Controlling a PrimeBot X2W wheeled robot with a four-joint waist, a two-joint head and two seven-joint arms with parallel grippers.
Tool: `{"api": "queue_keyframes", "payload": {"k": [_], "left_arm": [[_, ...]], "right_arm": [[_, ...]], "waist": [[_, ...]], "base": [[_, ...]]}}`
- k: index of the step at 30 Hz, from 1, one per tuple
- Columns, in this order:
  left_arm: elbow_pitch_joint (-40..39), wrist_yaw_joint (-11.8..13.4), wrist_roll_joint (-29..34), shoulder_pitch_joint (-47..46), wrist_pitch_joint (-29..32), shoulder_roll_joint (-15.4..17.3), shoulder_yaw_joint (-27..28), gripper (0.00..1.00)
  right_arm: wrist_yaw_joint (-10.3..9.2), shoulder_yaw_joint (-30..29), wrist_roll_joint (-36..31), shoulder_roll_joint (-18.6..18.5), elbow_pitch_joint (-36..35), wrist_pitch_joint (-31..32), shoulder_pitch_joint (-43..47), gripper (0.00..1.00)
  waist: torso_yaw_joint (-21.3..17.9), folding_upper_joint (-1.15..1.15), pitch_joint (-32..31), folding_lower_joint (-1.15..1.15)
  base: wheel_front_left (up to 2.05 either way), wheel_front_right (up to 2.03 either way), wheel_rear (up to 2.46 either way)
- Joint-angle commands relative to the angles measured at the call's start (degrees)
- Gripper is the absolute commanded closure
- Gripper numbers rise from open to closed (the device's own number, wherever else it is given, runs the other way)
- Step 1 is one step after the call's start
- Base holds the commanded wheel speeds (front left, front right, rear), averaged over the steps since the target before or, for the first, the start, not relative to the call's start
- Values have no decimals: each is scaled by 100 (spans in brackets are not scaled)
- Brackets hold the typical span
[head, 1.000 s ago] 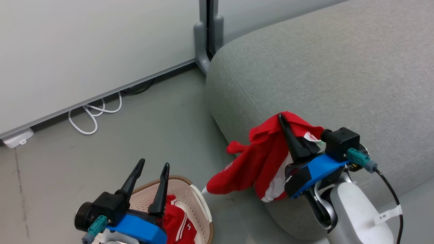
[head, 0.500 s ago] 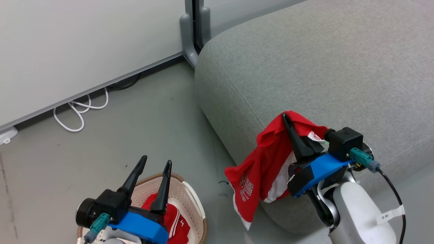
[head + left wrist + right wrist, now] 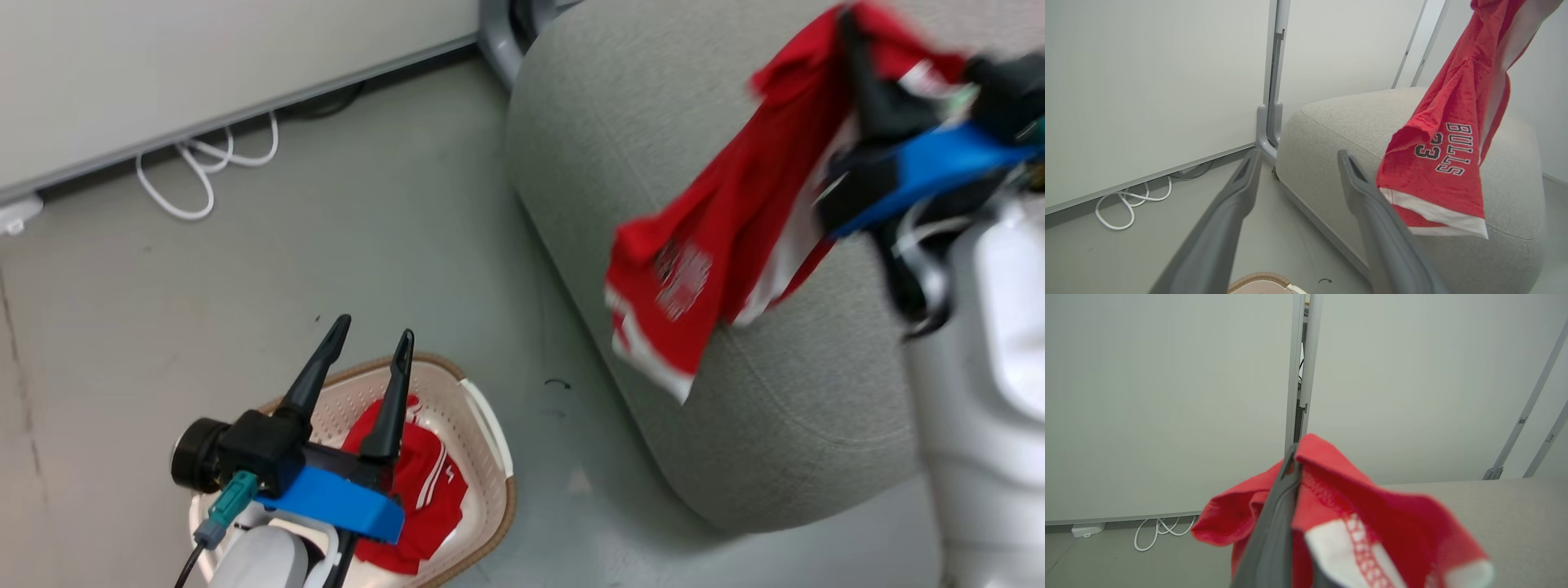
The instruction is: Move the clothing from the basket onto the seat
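**Right gripper (image 3: 849, 33) clamps red jersey (image 3: 718, 245) by the seat (image 3: 620, 122)**

Blurred in the head view, the right gripper is closed tight on a fold of the red jersey. In the right wrist view its fingers (image 3: 1278, 510) pinch the cloth with no gap between them. The jersey hangs down from the grip, white hem lowest, before the rounded corner of the grey seat, and the left wrist view shows "BULLS 23" printed on it. Whether it touches the cushion cannot be told. The left gripper (image 3: 374, 328) holds nothing, its fingers spread apart above the basket (image 3: 492, 425), which stands on the floor (image 3: 367, 245) near the seat. A second red garment (image 3: 424, 490) with white stripes lies inside the basket. A white cable (image 3: 196, 175) loops along the wall base
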Motion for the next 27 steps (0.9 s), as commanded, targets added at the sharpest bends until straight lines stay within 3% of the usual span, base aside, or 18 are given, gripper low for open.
{"api": "queue_keyframes", "payload": {"k": [1,10,19,22,27], "left_arm": [[-42,-18,30,-111,-15,17,5,0],[-266,-65,158,-452,-15,77,20,0],[-541,-89,264,-757,-15,165,-59,0],[-639,-89,307,-841,-15,202,-82,0],[-712,-94,349,-941,-15,267,-108,0]], "right_arm": [[2,-79,-4,-103,-28,68,-195,100],[2,-913,-20,-1182,-39,820,-1733,100],[1,-1689,355,-2143,209,754,-2593,100],[2,-2051,392,-2257,462,665,-2445,100],[2,-2547,425,-2082,1075,438,-1988,100]], "waist": [[225,0,254,0],[692,0,926,0],[1085,0,1627,0],[1166,0,1861,0],[1209,0,2135,0]], "base": [[0,0,0],[0,0,0],[0,0,0],[0,0,0],[0,0,0]]}}
